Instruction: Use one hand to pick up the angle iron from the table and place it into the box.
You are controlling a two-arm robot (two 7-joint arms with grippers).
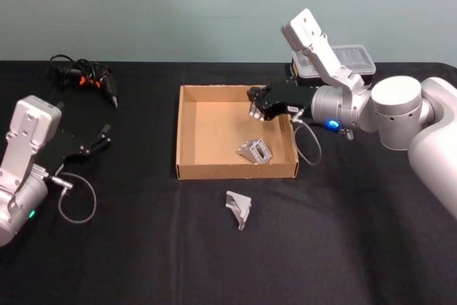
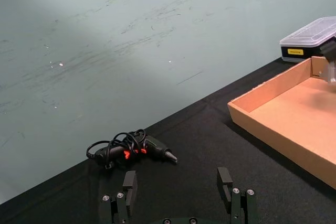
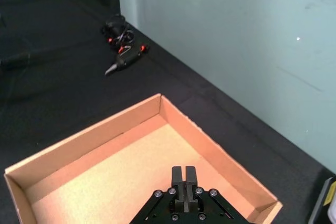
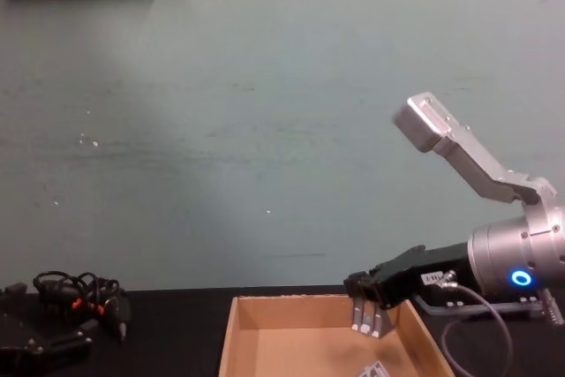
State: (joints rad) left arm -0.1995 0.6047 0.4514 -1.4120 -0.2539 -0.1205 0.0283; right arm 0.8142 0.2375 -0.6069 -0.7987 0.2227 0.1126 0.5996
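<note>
One silver angle iron [image 1: 238, 208] lies on the black table [image 1: 143, 255], just in front of the tan cardboard box [image 1: 235, 171]. Another angle iron [image 1: 255, 151] rests inside the box near its front right; its top edge shows in the chest view [image 4: 372, 370]. My right gripper [image 1: 253, 105] hovers over the box's far right part, shut on a third angle iron; the chest view has it above the box floor [image 4: 366, 317]. Parked at the table's left, my left gripper [image 1: 100, 139] is open and empty [image 2: 177, 184].
A black plastic case with a clear lid [image 1: 343, 62] stands behind the box's right corner. A black tool with an orange trigger and a coiled cable [image 1: 86, 76] lies at the far left. The box wall [image 2: 273, 129] is to the left gripper's right.
</note>
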